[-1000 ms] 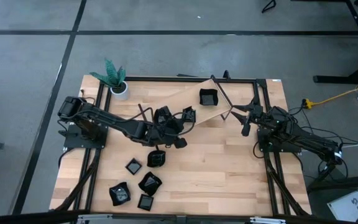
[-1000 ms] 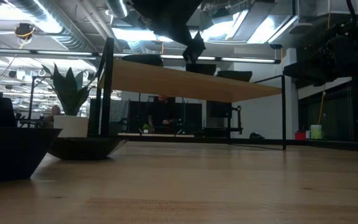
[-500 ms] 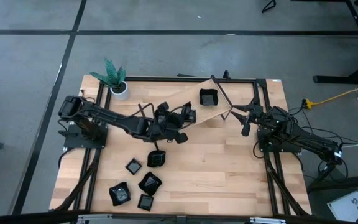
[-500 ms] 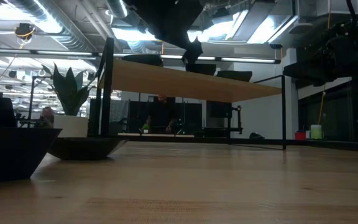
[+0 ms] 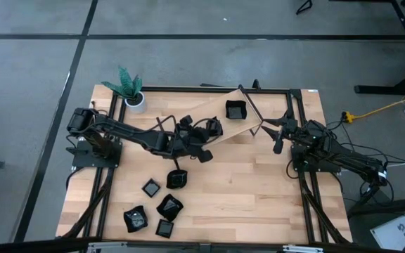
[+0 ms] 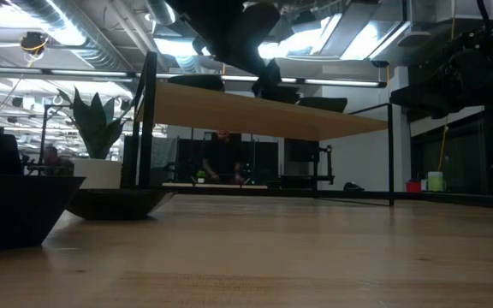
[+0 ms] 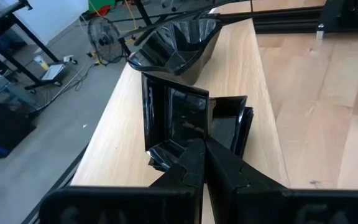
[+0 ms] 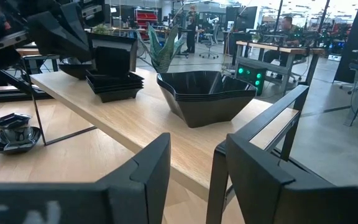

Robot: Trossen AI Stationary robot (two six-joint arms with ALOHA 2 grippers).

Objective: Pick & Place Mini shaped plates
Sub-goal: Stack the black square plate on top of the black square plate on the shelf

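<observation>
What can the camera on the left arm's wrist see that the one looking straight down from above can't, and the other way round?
Only the left wrist view shows, close up, the shut left gripper pinching a small black square plate upright above a stack of square plates. Only the high view shows the waiting right gripper, the potted plant and the loose plates on the table's near side. Both show the raised wooden shelf and the larger black dish on it.
</observation>
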